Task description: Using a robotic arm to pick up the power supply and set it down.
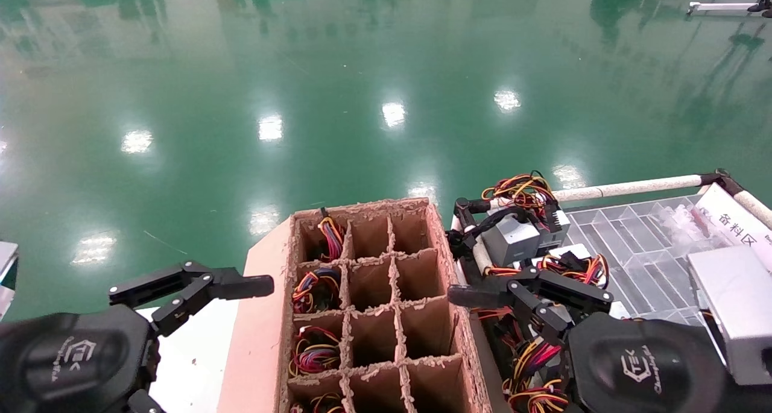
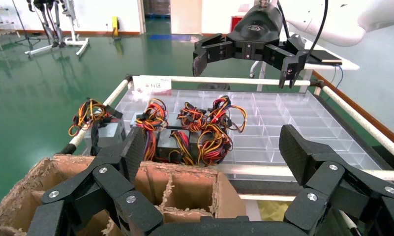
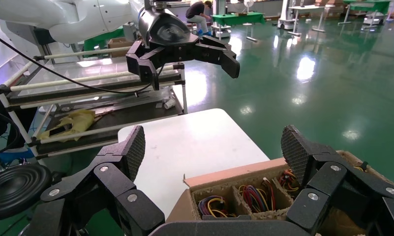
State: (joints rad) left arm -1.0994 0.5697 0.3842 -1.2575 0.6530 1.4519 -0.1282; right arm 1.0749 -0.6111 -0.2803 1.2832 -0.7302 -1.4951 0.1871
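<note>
Several grey power supplies with red, yellow and black wire bundles lie on a clear tray; one [image 1: 512, 238] sits at its far corner, others [image 2: 170, 142] crowd beside the cardboard box. My right gripper [image 1: 476, 340] [image 3: 214, 147] hangs open and empty above the box's right edge, over the nearest wire bundles [image 1: 531, 356]. Open and empty too, my left gripper [image 1: 241, 334] [image 2: 214, 152] hovers at the box's left edge. Each wrist view shows the other gripper far off: the right gripper [image 2: 244, 69] on its white arm [image 2: 332, 19], and the left gripper [image 3: 185, 71].
The divided cardboard box [image 1: 422, 280] holds wire bundles in its left column. A clear compartment tray [image 1: 639, 250] with a tube rail [image 1: 627, 188] lies right of it. The plain silver shape far right is my right wrist camera. A white table [image 3: 185, 142] is left of the box.
</note>
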